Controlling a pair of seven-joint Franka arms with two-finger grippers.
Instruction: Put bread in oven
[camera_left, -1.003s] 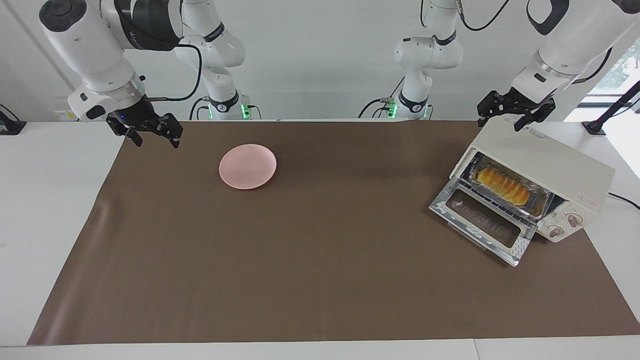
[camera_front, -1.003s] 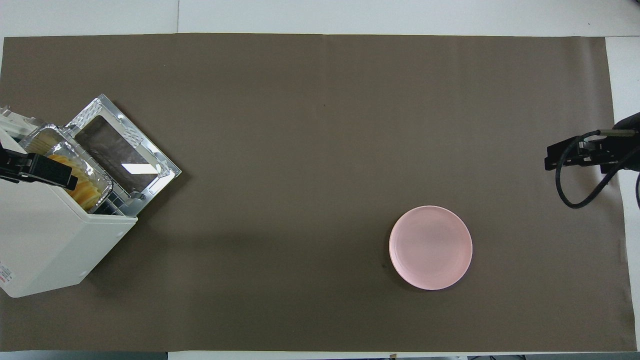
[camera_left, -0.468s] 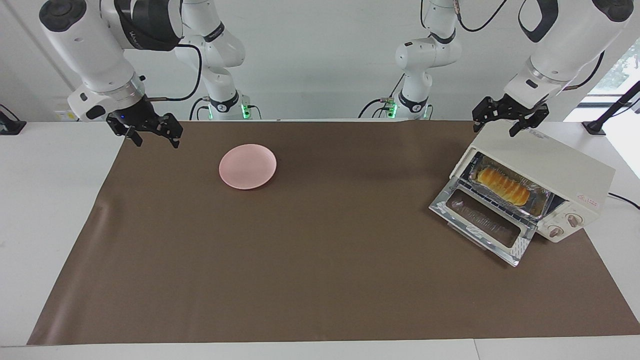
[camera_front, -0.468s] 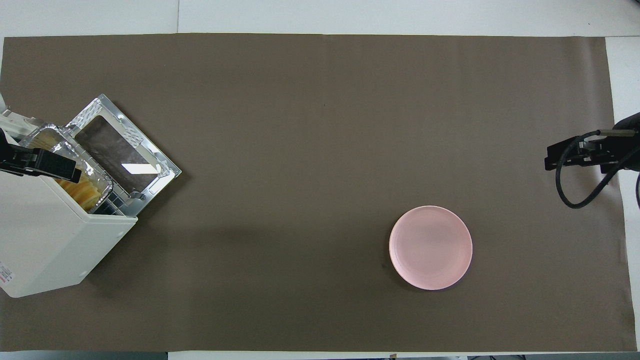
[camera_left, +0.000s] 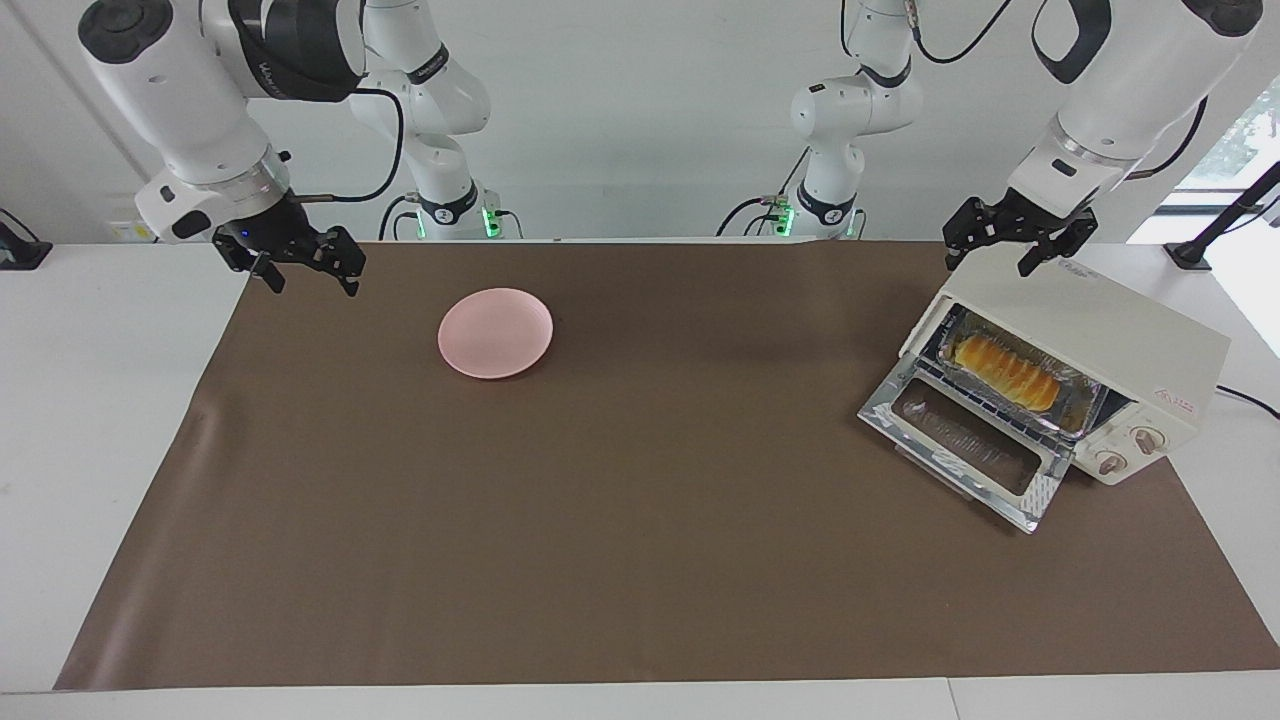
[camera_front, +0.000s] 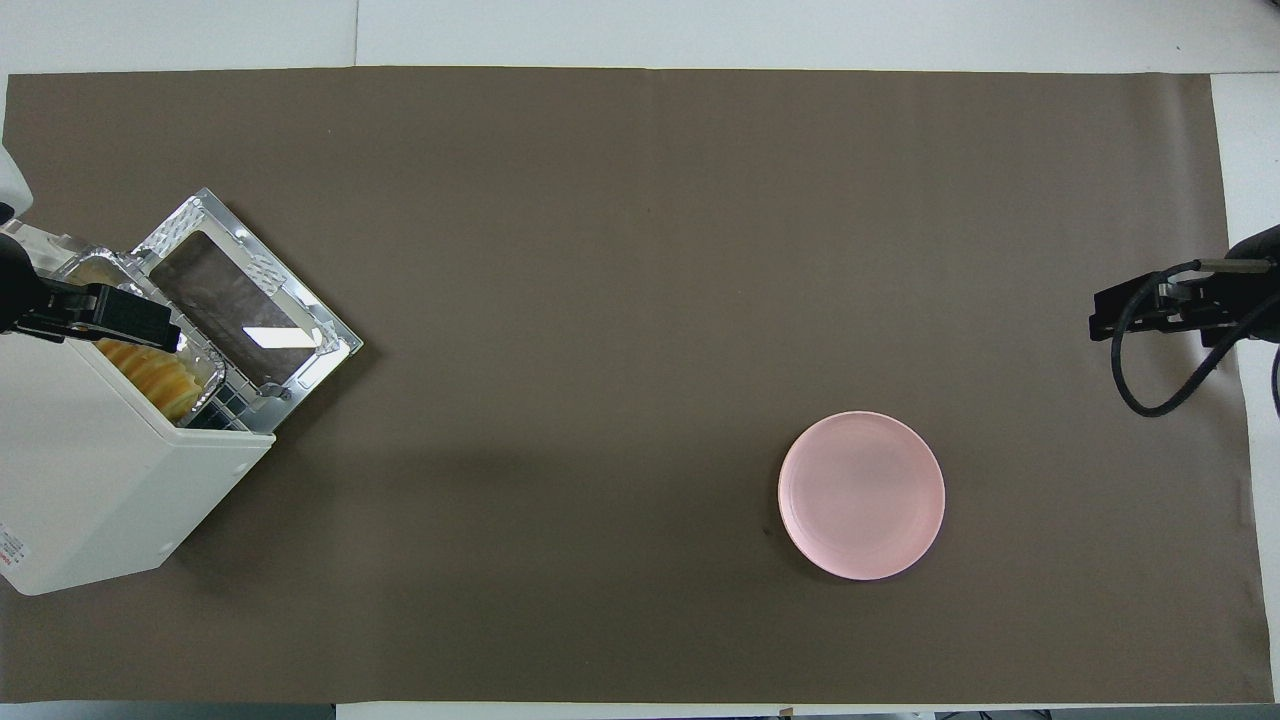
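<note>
on the brown mat (camera_left: 640, 520) the bread (camera_left: 1003, 371) sits in the oven (camera_left: 1090, 345); left gripper (camera_left: 1003, 250) and right gripper (camera_left: 300, 272) gape empty.

Robot lab: two arm bases (camera_left: 455, 190) bolted by brown-matted table (camera_left: 640, 600), white walls.

Left gripper (camera_front: 95, 312) hides part of the bread (camera_front: 150, 372).

- Pink plate (camera_left: 495, 332) sits on the brown mat (camera_left: 640, 560) — toward the right arm's end of the table.
- Foil tray (camera_left: 1085, 400) rests on a wire rack — glinting.
- White tabletop (camera_left: 90, 380) borders the mat.
</note>
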